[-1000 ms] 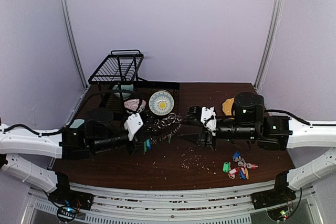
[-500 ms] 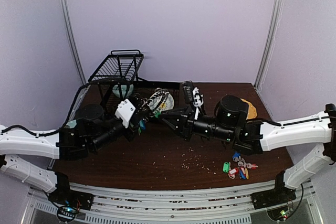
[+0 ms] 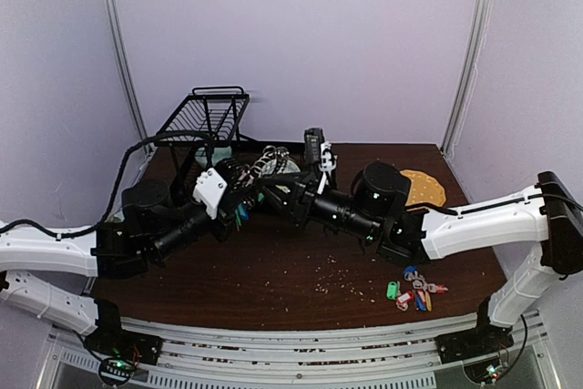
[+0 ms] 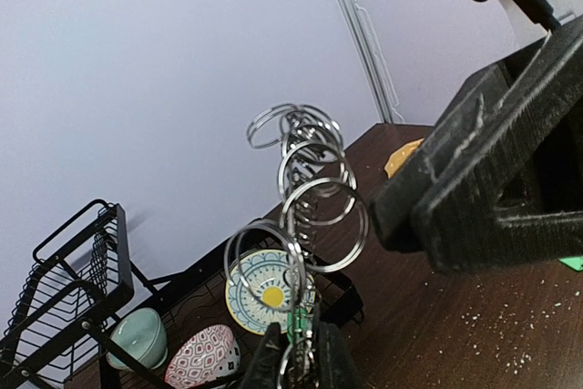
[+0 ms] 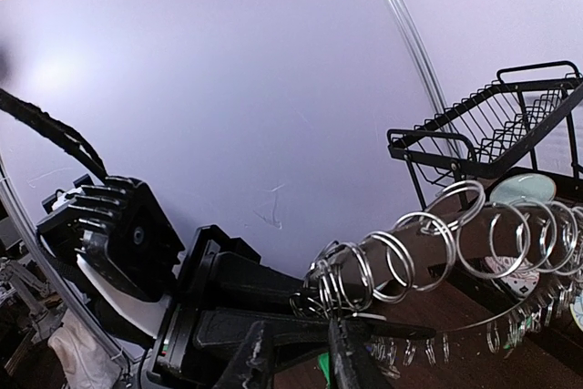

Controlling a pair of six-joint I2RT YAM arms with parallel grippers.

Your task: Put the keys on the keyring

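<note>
Two grippers meet beside the black wire rack (image 3: 206,117): left gripper (image 4: 296,363) pinches the silver-ringed grey keyring (image 4: 314,190), right gripper (image 5: 305,353) unclear; threading demands alignment.

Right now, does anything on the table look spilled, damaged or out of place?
Yes: pale crumbs lie scattered over the dark table in front of the arms, like a spill. Nothing else looks damaged.

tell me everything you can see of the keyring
The keyring is a dark band strung with many silver wire rings, a green tag among them. It hangs in the air above the table, towards its far side. The left gripper is shut on it; the right gripper is at its rings, grip unclear.
</note>
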